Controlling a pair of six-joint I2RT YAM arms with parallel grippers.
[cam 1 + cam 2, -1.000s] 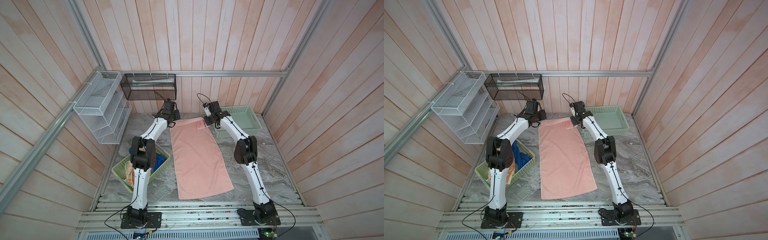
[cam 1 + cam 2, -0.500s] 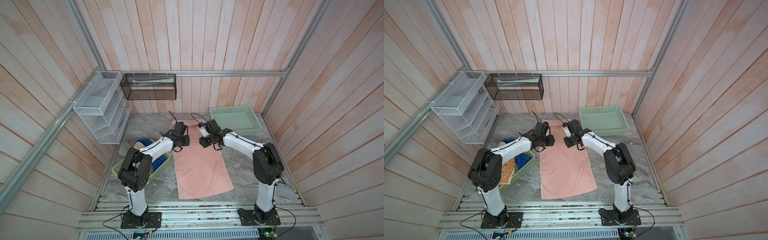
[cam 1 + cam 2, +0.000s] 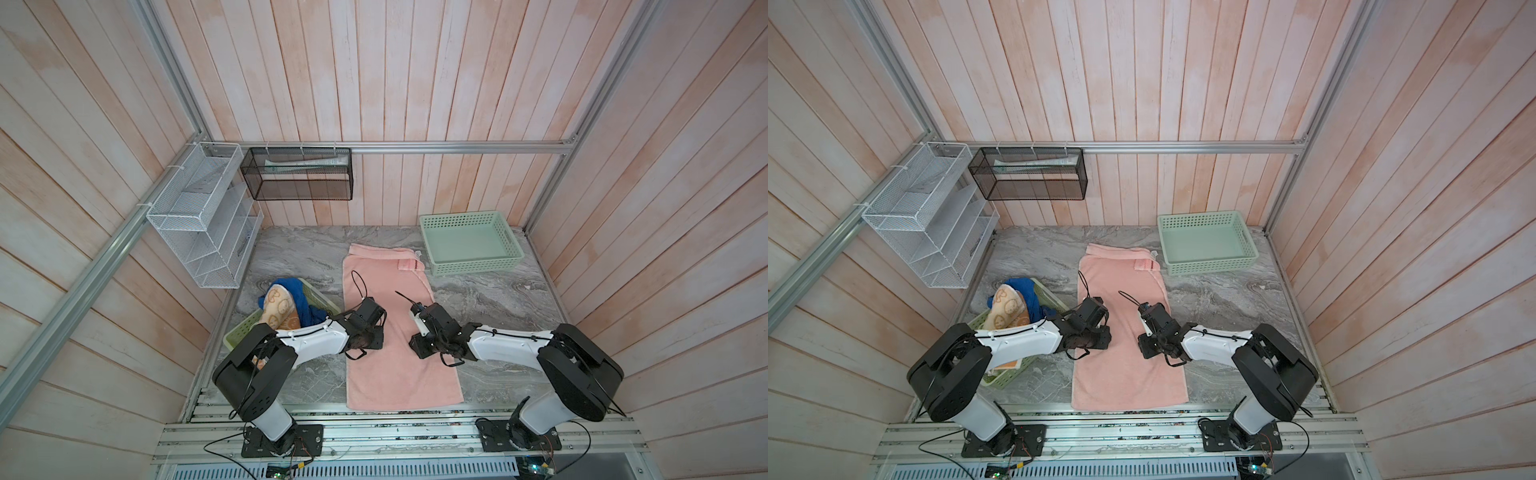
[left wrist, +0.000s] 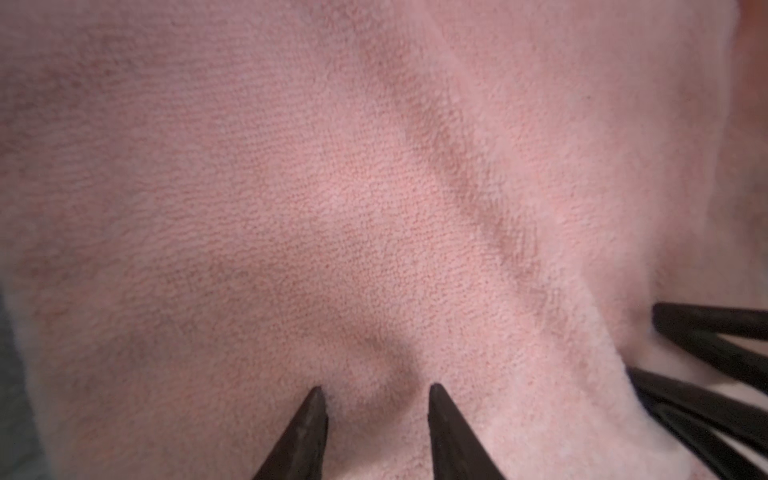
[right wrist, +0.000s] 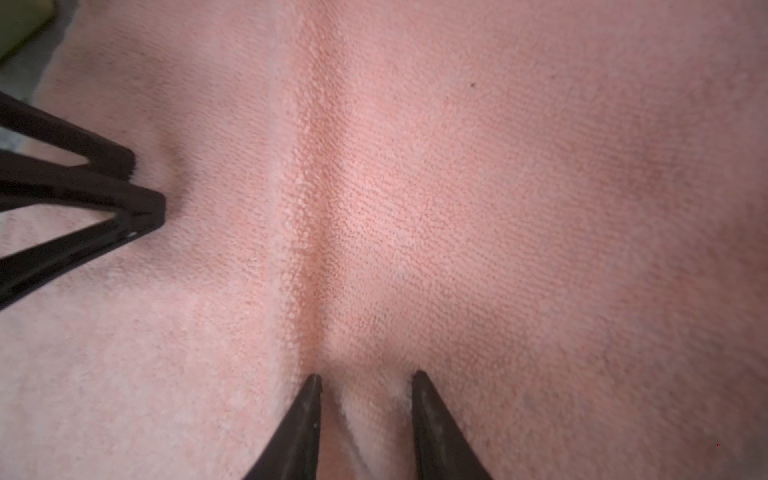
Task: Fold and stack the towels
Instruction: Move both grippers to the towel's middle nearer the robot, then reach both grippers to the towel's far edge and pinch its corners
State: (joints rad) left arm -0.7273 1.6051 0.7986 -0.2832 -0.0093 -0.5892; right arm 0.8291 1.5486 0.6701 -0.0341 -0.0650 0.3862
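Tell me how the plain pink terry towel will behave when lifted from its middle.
Probably floppy: the plain pink terry towel puckers at the left gripper and ridges at the right gripper. Lifted there, both ends likely sag and drag. Its nap looks grippy, not slippery.

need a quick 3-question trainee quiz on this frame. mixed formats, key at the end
1. True or false: the far basket holds a folded towel.
2. Where is the blue towel?
3. The left gripper and right gripper both press their fingertips on: A blue towel, B pink towel, C far basket.

Key
1. False, it is empty.
2. In the near basket by the left arm, bunched with a patterned towel.
3. B
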